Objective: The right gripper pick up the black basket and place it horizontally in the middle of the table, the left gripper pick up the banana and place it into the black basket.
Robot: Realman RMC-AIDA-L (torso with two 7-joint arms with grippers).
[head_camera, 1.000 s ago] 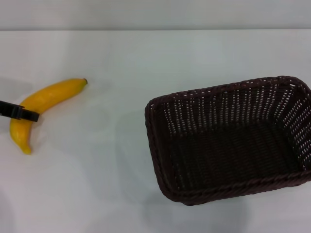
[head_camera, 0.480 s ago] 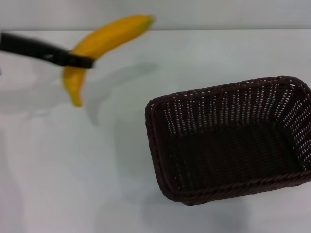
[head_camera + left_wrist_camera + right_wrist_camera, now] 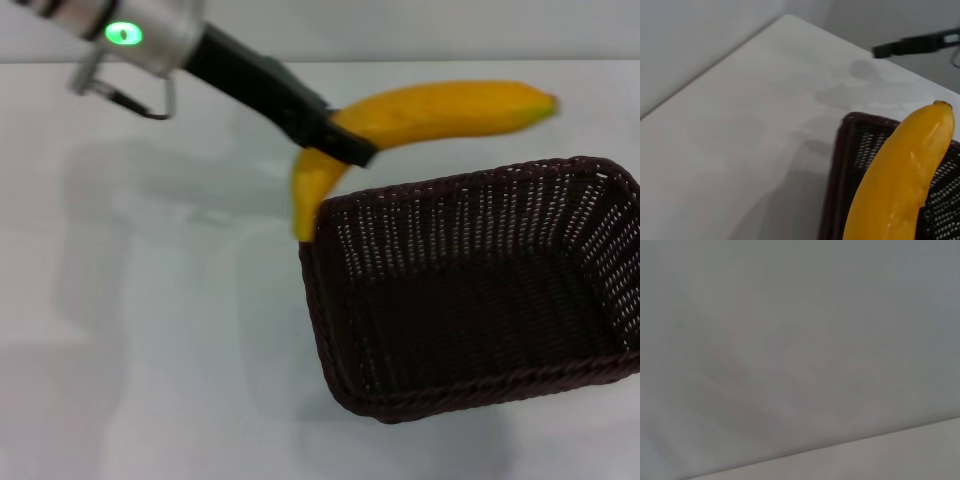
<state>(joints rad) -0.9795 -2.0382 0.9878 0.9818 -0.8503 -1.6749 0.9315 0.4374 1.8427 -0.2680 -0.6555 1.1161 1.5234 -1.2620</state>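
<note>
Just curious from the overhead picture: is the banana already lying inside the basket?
No, the left pincer holds the banana in the air above the black basket rim.

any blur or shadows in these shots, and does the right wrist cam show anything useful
Head view: the banana, held by the left gripper, is slightly soft at its far tip, and faint shadows fall on the table. Left wrist view: banana close and soft, black basket beneath. Right wrist view: only a grey surface with a slanting edge and a paler strip below it.
</note>
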